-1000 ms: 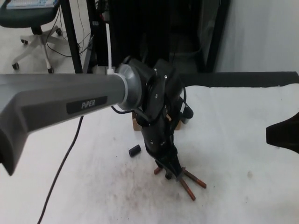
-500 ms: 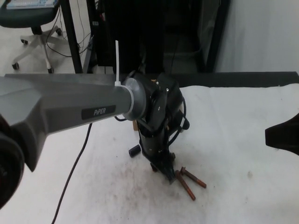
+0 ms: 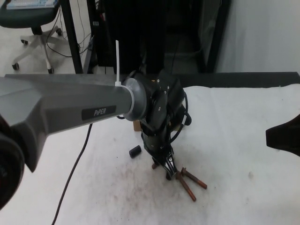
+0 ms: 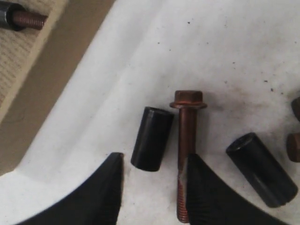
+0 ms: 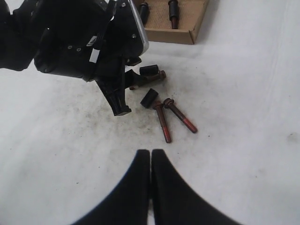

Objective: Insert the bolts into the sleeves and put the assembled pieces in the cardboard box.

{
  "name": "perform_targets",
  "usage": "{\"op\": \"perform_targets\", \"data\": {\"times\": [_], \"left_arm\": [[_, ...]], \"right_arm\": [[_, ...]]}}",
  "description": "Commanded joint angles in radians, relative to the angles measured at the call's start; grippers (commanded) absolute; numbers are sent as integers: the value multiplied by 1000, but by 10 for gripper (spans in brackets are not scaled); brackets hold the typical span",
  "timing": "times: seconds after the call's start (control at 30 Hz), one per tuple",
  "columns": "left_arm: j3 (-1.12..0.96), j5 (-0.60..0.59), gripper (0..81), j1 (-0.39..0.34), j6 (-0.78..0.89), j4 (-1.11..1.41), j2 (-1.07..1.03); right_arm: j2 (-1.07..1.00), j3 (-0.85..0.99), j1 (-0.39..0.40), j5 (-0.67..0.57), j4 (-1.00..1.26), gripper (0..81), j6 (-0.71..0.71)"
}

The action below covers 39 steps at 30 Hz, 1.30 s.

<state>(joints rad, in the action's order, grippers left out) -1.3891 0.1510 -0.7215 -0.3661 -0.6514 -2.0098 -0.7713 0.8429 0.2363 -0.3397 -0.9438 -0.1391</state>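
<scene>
The left hand [image 4: 154,158] points steeply down at the surface [image 3: 234,164], its fingers [image 4: 105,192] apart and clamped on nothing. Between them lie a black sleeve [image 4: 152,138] and a rusty bolt [image 4: 187,140], side by side and almost parallel. Both have their long axes running out along the line of the fingers. The bolt's flanged head is at the far end from the hand, and its threaded shank passes close by one fingertip. A second sleeve [image 4: 262,168] lies just outside that finger, tilted away from the bolt.

The left arm [image 3: 56,103] reaches in low across the surface, wrist bent downward. A dark label plate [image 3: 98,112] with pale print sits on its forearm. Two more bolts [image 5: 161,122] rest near the hand, heads close together and shanks spreading apart. The cardboard box [image 5: 187,28] stands beyond the hand, with an assembled piece [image 5: 172,8] inside.

The right hand [image 5: 151,157] hangs over the stained white surface, well back from the bolts, fingers pressed together and empty.
</scene>
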Motion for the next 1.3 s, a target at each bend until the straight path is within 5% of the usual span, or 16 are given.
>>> {"op": "perform_targets", "data": {"times": [0.0,0.1,0.2,0.5,0.73,0.9,1.1,1.27], "left_arm": [[-11,-36,379,-5,-2,12,3],[-11,-63,255,-5,-2,12,-6],[-11,-63,10,-5,-2,-7,-13],[-11,-96,4,-5,-2,-26,-14],[-11,-375,72,-3,108,-52,-14],[-11,-363,149,-3,137,-64,-14],[-11,-214,151,-3,42,-72,-14],[-23,-204,151,-3,31,-91,-12]], "right_arm": [[8,-1,-4,-15,-2,9,6],[8,-1,-4,-18,-2,9,6],[8,-1,-4,-18,-2,9,6],[8,-1,-4,-18,-2,9,28],[8,-1,-4,-18,-2,9,28],[8,-1,-4,-18,-2,9,28],[8,-1,-2,-18,-2,9,29],[8,-1,-2,-18,-2,9,40]]}}
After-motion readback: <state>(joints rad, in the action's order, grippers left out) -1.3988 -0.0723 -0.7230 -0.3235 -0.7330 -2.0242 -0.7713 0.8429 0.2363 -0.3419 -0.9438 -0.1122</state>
